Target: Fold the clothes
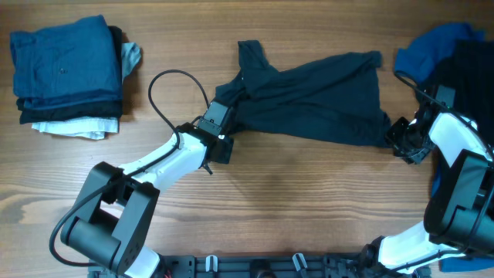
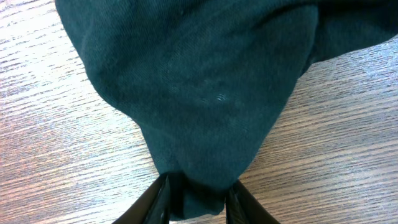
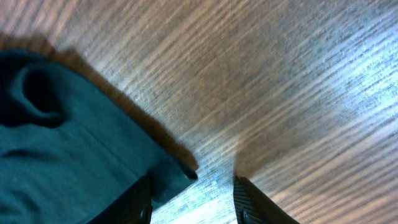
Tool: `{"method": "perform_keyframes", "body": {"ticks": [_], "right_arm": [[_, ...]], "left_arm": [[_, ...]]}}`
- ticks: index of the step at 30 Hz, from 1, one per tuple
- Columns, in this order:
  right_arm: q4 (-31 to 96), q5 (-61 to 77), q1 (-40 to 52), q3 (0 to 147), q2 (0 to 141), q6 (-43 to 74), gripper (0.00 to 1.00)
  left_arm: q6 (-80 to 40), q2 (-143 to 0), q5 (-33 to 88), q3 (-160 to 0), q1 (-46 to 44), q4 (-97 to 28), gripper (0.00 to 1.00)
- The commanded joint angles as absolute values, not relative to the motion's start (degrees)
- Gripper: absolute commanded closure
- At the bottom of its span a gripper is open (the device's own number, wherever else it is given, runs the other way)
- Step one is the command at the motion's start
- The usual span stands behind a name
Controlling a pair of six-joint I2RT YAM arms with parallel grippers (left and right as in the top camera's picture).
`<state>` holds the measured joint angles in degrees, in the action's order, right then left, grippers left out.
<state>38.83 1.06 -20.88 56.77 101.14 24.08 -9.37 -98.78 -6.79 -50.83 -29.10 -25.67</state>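
lying rumpled across the upper middle of the wooden table point(image 1: 293, 193), the navy shirt point(image 1: 316, 96) spans the space between the two arms. its left end is bunched into a narrow neck that runs straight into the left gripper point(image 1: 220, 117). in the left wrist view the cloth point(image 2: 199, 93) fans out wide ahead of the left gripper point(image 2: 198, 184) and tapers to an end lying between the two fingers, which are part open and not yet closed on it. the shirt's right end reaches the right gripper point(image 1: 401, 139). in the right wrist view that gripper point(image 3: 191, 185) has its fingers apart, with bare wood showing in the gap. a corner of the shirt point(image 3: 74, 137) lies just against the inside of one finger, not pinched.

the shirt is plain, very dark navy, a soft fine knit, creased in long diagonal folds, with one sleeve sticking up toward the far edge.

a folded stack point(image 1: 65, 69) of blue, dark and white garments sits at the far left corner, well apart from the shirt. an unfolded heap point(image 1: 448, 54) of blue and dark cloth lies at the far right, behind the right arm.
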Motion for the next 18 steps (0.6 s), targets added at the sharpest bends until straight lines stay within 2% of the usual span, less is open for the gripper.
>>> {"method": "perform_keyframes", "body": {"ticks": [1, 6, 13, 16, 18], "right_arm": [[35.7, 3.6, -20.7, 55.7, 101.9, 25.3, 0.52], [34.1, 4.8, -20.7, 55.7, 101.9, 25.4, 0.46], [31.7, 6.3, -20.5, 52.6, 101.9, 27.1, 0.48], [32.2, 6.3, -20.4, 52.2, 101.9, 27.0, 0.71], [32.2, 6.3, -20.4, 52.2, 101.9, 27.0, 0.76]], "left_arm": [[-9.9, -100.3, -5.8, -49.5, -29.1, -26.1, 0.71], [-9.9, -100.3, -5.8, -49.5, -29.1, -26.1, 0.71], [-9.9, -100.3, -5.8, -49.5, -29.1, -26.1, 0.71], [-9.9, -100.3, -5.8, -49.5, -29.1, -26.1, 0.71], [-9.9, -100.3, -5.8, -49.5, -29.1, -26.1, 0.71]]}}
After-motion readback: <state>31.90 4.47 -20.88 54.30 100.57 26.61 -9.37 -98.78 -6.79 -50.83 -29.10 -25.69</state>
